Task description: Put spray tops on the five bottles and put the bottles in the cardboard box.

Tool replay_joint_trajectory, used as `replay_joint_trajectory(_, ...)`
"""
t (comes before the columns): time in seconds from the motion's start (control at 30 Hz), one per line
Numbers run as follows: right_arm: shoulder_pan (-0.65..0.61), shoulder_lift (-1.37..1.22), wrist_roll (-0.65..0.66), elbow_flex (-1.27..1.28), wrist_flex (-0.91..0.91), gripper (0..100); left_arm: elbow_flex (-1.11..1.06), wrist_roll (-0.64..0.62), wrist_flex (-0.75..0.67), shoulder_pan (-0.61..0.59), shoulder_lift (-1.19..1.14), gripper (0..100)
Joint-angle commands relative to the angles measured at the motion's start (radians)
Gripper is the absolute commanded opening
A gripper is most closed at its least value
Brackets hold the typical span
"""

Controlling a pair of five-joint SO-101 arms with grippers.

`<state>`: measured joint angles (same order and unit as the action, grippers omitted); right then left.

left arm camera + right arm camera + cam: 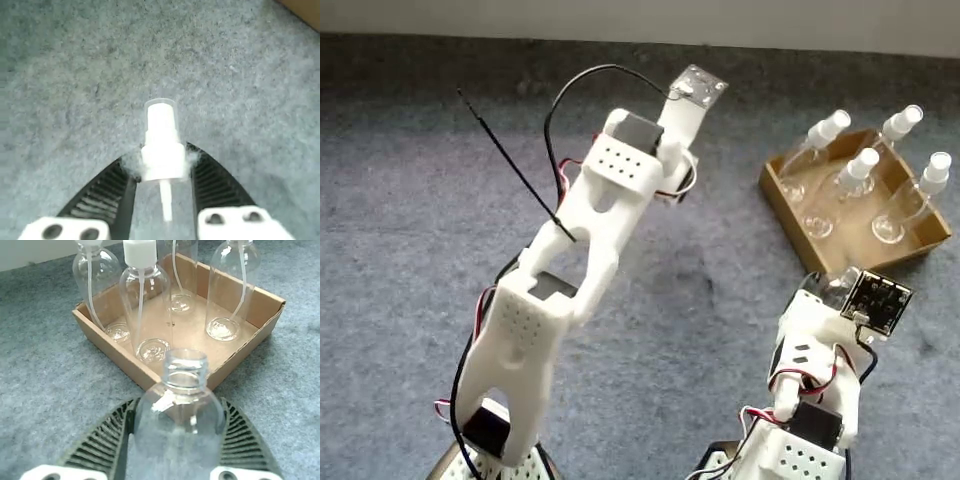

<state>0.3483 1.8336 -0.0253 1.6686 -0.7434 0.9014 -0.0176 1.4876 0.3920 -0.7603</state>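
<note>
**Uncapped bottle gripped right, spray top gripped left**

Clamped between the right gripper's (177,407) black ribbed fingers (102,440): clear round plastic bottle (179,430), upright, neck open. Just beyond those fingertips, shallow brown cardboard box (257,315) holding four clear capped bottles (143,305), all standing. Pinched at the collar between the left gripper's (160,157) black ribbed fingers (215,182): white plastic spray top (161,135), dip tube trailing back between them, grey carpet (75,75) beyond the fingertips.
</note>
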Motion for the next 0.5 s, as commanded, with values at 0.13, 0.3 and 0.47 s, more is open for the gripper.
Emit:
replay_joint_trajectory(0.13, -0.054, 0.007, -0.009, 0.101, 0.027, 16.3, 0.008, 0.216, 0.238, -0.058, 0.232, 1)
replay_joint_trajectory(0.3, -0.191, 0.007, -0.003, 0.088, 0.030, 16.3, 0.005, 0.245, 0.258, -0.119, 0.277, 1)
replay_joint_trajectory(0.47, -0.282, 0.007, -0.003, -0.048, 0.030, 16.3, -0.044, 0.249, 0.265, -0.202, 0.314, 1)
